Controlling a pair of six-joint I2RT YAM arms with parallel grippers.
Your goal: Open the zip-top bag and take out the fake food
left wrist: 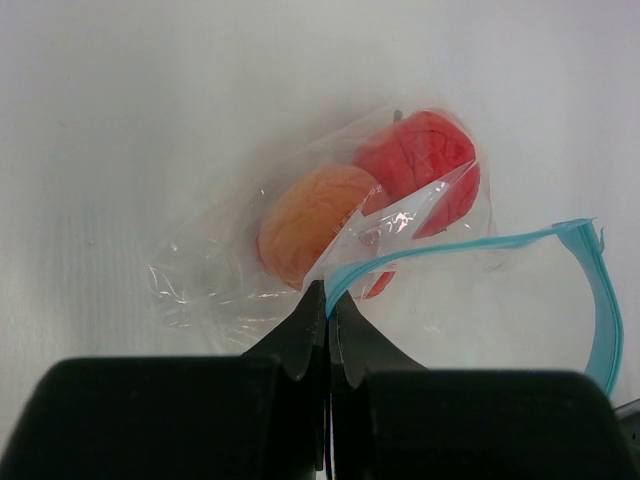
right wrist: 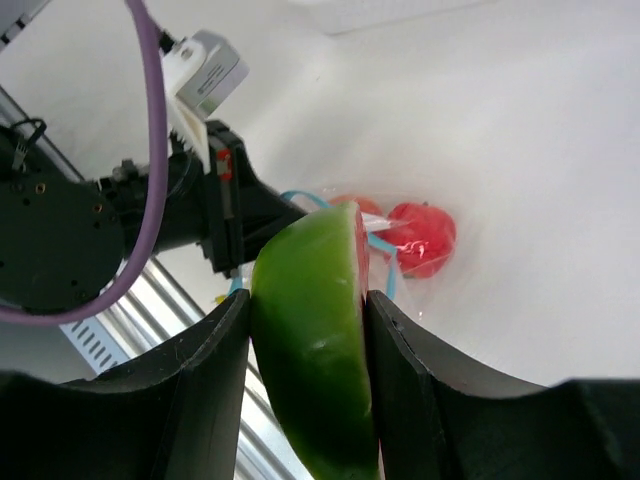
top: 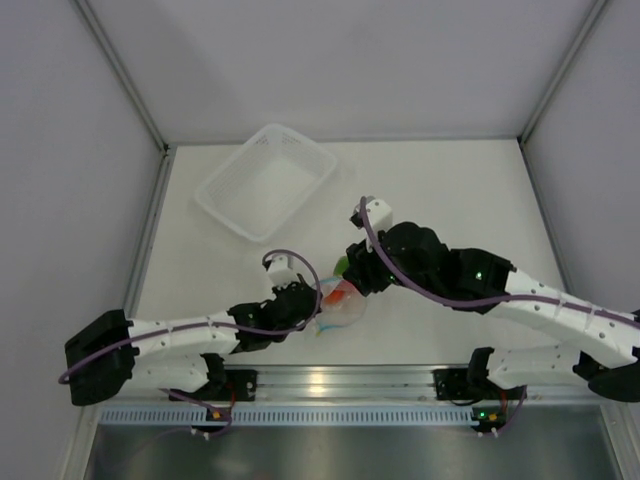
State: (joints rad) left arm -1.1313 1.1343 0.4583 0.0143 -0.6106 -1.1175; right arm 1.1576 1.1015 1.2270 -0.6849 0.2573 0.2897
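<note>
The left gripper (left wrist: pixel 327 300) is clenched on the bag (left wrist: pixel 215 275) by its blue zip strip (left wrist: pixel 590 290). The bag lies open on the tabletop (left wrist: pixel 130 100), holding the tomato (left wrist: pixel 420 160) and the orange fruit (left wrist: pixel 310 225). The right gripper (right wrist: pixel 308 300) grasps the wedge (right wrist: pixel 310 370), outside the bag and near its mouth.

Clear plastic on the zip-top bag (left wrist: pixel 215 285), thin and crinkly, glossy glints flashing along its folds; its zip strip (left wrist: pixel 600 300) is a smooth light-blue plastic band. The red ball (left wrist: pixel 420 160) shows a ribbed, slightly shiny skin, the orange fruit (left wrist: pixel 310 220) a duller, finely lined one. The watermelon wedge (right wrist: pixel 315 380) gleams with a slick green plastic rind. Jaws of the left gripper (left wrist: pixel 327 292) and right gripper (right wrist: pixel 308 300): black, matt, smooth. White matt table (left wrist: pixel 150 100), white plastic mesh basket (top: pixel 265 182), shiny brushed-metal rail (top: pixel 330 380).
</note>
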